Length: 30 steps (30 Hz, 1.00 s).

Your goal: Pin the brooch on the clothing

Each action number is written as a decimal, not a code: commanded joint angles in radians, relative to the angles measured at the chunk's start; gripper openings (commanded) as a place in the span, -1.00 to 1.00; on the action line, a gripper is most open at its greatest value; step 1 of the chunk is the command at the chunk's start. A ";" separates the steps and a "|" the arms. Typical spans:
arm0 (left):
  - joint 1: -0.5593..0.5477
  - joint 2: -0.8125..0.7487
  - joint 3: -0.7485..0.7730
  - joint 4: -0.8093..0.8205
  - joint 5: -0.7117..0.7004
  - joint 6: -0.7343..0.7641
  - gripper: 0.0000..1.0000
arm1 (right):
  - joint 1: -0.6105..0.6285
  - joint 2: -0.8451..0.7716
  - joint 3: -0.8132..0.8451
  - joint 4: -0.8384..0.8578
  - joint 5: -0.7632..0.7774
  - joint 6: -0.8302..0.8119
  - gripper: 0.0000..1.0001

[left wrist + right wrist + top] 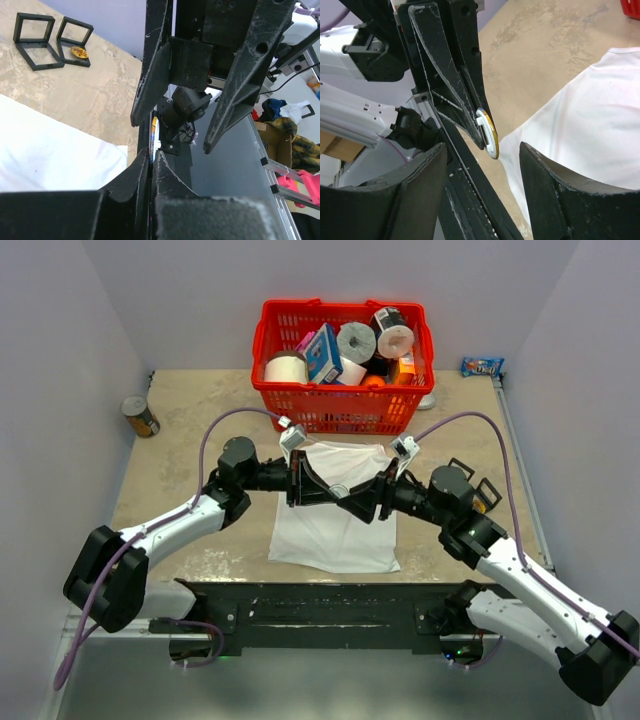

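The clothing, a white T-shirt, lies flat on the table in front of the arm bases. Both grippers meet high above its upper part. My left gripper is shut on the brooch, a small white-and-gold disc seen edge-on between its fingertips. In the left wrist view the brooch pokes up from the left gripper. My right gripper stands open, one finger on either side of the brooch and not touching it. The T-shirt shows white beyond it.
A red basket full of paper rolls and boxes stands just behind the shirt. A can is at the far left and a blue packet at the far right. Black display frames lie right of the shirt.
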 commanded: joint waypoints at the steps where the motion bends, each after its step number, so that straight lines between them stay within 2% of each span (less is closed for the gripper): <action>1: 0.004 -0.022 -0.002 0.077 -0.005 -0.031 -1.00 | 0.002 0.010 0.012 0.109 0.036 0.028 0.21; 18: 0.002 -0.024 -0.002 0.075 -0.005 -0.029 -1.00 | 0.002 0.053 0.015 0.126 0.039 0.016 -0.34; 24: 0.001 -0.024 0.000 0.071 -0.004 -0.023 -1.00 | 0.002 0.065 0.015 0.111 0.065 0.008 -0.67; 30: -0.007 -0.024 0.011 0.039 -0.004 0.003 -1.00 | 0.003 0.096 0.032 0.078 0.103 -0.007 -0.80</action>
